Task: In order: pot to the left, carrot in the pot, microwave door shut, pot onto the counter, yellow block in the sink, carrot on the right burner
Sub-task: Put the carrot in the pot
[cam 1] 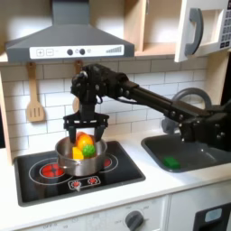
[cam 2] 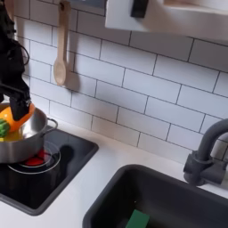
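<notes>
Carrot [cam 1: 86, 142] is orange-yellow w/ a green leafy bit at its lower right in the first exterior view, sitting just inside the pot [cam 1: 69, 160] rim; in the second exterior view it's an orange lump [cam 2: 17, 116] w/ green at the pot's [cam 2: 27, 135] far-left edge. Gripper [cam 1: 85, 137] hangs straight down over the pot, black fingers [cam 1: 97, 135] either side of the carrot and opening to release it — carrot low, at rim level. Yellow block [cam 1: 78, 153] lies in the pot just beside the carrot, partly hidden. Pot is shiny steel, shallow, small side handle [cam 2: 52, 124] showing, standing on the black cooktop [cam 1: 122, 168] over a red-ringed burner [cam 2: 36, 161]. Right of the pot — pale cream counter [cam 1: 171, 178], then the dark grey sink [cam 1: 189, 150] w/ an arched faucet [cam 2: 205, 153] and a flat green piece [cam 1: 170, 162] inside. Microwave door [cam 1: 199, 30], white frame w/ grey bar handle, sits up and right of the pot, swung open. Behind the pot: white tile wall [cam 2: 142, 85], a wooden spoon [cam 2: 61, 55] hanging, a wooden spatula [cam 1: 35, 96], grey hood [cam 1: 68, 36] above.
</notes>
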You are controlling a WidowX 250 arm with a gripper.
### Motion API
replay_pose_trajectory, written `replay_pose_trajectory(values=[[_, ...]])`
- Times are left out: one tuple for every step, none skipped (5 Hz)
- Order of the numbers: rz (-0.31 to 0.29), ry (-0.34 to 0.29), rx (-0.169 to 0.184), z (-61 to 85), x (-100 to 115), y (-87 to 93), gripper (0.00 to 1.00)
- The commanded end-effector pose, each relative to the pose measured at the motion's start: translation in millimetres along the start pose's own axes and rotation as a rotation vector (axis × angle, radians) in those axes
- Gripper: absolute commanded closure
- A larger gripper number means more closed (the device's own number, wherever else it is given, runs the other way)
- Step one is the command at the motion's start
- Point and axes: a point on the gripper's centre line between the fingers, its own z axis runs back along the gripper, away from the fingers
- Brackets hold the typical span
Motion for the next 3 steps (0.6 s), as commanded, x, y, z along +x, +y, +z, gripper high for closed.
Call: replay_pose_trajectory(values=[[-0.019, 0.029, -0.020, -2.6, -9.8, -8.6, 0.00], [-0.054, 0.002, -0.028, 7.8, -8.9, -18.1, 0.00], [-0.056, 0.003, -0.035, 9.2, -9.7, -20.3, 0.00]])
